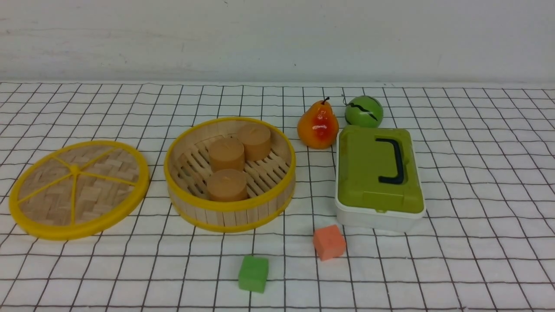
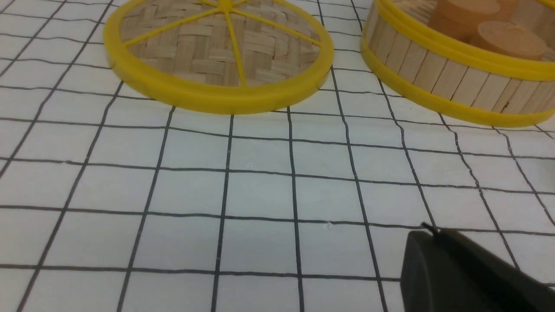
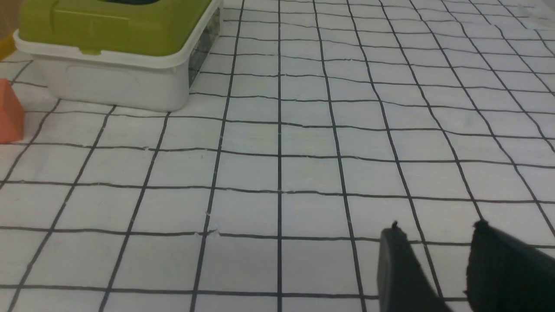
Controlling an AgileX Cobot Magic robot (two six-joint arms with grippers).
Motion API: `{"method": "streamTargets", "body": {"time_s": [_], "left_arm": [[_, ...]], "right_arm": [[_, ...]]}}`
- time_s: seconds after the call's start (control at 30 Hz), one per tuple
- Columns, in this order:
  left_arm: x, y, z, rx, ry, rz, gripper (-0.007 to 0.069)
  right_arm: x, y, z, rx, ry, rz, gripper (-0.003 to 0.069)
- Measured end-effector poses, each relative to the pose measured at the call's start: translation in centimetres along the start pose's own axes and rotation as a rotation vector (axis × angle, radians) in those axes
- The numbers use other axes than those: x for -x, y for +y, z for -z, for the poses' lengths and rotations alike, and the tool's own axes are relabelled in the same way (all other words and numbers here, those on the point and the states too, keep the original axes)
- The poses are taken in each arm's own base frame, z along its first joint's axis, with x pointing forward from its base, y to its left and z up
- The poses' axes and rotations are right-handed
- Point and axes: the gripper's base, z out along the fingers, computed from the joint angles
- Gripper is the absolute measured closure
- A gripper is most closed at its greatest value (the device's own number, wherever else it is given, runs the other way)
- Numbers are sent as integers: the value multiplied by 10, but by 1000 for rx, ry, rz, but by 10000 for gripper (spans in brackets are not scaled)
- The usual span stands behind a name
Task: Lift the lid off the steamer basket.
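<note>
The lid (image 1: 79, 189), woven bamboo with a yellow rim and spokes, lies flat on the cloth left of the steamer basket (image 1: 230, 209). The basket stands uncovered and holds three tan cylinders (image 1: 226, 184). Neither arm shows in the front view. In the left wrist view the lid (image 2: 217, 56) and the basket (image 2: 451, 82) lie ahead of my left gripper (image 2: 427, 232); its black fingers are pressed together and empty, low over the cloth. In the right wrist view my right gripper (image 3: 435, 229) is open and empty, its fingers apart over bare cloth.
A white box with a green lid and black handle (image 1: 378, 177) stands right of the basket, also in the right wrist view (image 3: 117, 47). A pear (image 1: 318, 125) and a green ball (image 1: 364, 111) sit behind it. An orange cube (image 1: 329, 242) and a green cube (image 1: 253, 273) lie in front.
</note>
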Motion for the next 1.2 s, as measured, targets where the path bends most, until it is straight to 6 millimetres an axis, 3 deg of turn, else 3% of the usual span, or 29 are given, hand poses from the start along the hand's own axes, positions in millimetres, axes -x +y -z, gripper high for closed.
{"method": "streamTargets", "body": {"time_s": [1.2], "left_arm": [[0, 0, 0, -1, 0, 2, 614]], "right_arm": [[0, 0, 0, 0, 0, 0, 419]]}}
